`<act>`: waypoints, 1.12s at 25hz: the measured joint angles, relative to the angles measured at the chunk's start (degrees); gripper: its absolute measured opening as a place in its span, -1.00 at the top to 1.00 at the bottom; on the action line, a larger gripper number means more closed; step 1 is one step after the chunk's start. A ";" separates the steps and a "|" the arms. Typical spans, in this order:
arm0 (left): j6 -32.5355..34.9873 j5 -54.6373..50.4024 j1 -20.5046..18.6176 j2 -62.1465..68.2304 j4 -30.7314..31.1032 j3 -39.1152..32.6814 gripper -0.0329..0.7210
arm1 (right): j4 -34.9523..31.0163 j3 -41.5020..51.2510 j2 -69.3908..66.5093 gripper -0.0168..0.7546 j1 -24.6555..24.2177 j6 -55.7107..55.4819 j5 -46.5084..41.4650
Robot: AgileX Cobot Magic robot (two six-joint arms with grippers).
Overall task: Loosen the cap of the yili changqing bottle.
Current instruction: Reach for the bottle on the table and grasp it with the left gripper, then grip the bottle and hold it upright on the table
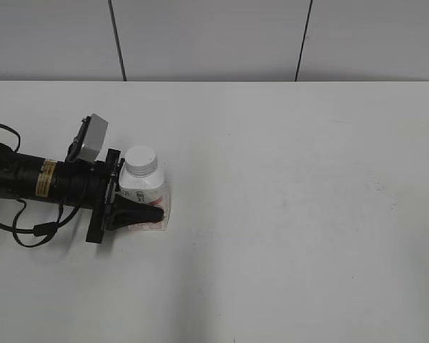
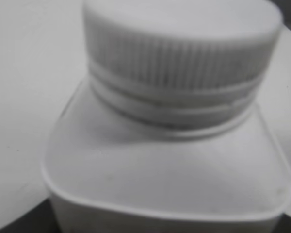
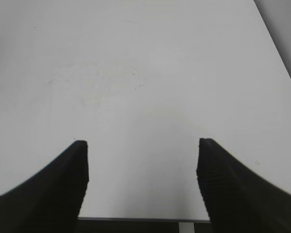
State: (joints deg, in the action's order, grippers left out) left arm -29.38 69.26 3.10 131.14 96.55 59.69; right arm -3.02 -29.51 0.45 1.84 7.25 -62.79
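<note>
The yili changqing bottle (image 1: pixel 154 193) stands upright on the white table at the left, with its ribbed white cap (image 1: pixel 141 158) on. My left gripper (image 1: pixel 147 209) comes in level from the left and is closing round the bottle's body; its near black finger lies along the front of the label and the far finger is hidden. The left wrist view is filled by the blurred cap (image 2: pixel 179 48) and the bottle's shoulder (image 2: pixel 169 165); the black fingers show at the bottom corners there. My right gripper (image 3: pixel 143 145) is open and empty over bare table, out of the exterior view.
The white table (image 1: pixel 293 214) stretches to the right and front of the bottle. A grey tiled wall stands behind its far edge. The left arm's black cable loops on the table at the far left (image 1: pixel 28 229). The right wrist view shows the table's edge (image 3: pixel 136 219).
</note>
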 joint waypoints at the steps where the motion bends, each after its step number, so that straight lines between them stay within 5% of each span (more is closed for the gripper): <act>1: 0.00 0.00 0.06 0.00 0.00 0.00 -0.15 | 0.00 0.00 0.00 -0.47 0.00 0.00 0.00; 11: -1.18 -1.66 4.98 -3.53 -3.62 0.00 -0.10 | 0.00 0.00 0.00 -0.47 0.00 0.00 0.00; 19: -1.24 -1.65 13.88 -4.40 -13.99 0.16 -0.10 | 0.00 0.00 0.00 -0.47 0.00 0.00 0.00; 28: -1.24 -1.99 18.57 0.10 -15.55 3.61 -0.09 | 0.00 0.00 0.00 -0.47 0.00 0.00 0.00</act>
State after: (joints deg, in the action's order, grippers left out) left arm -30.62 67.26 21.68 131.23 81.00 63.29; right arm -3.02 -29.51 0.45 1.84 7.25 -62.79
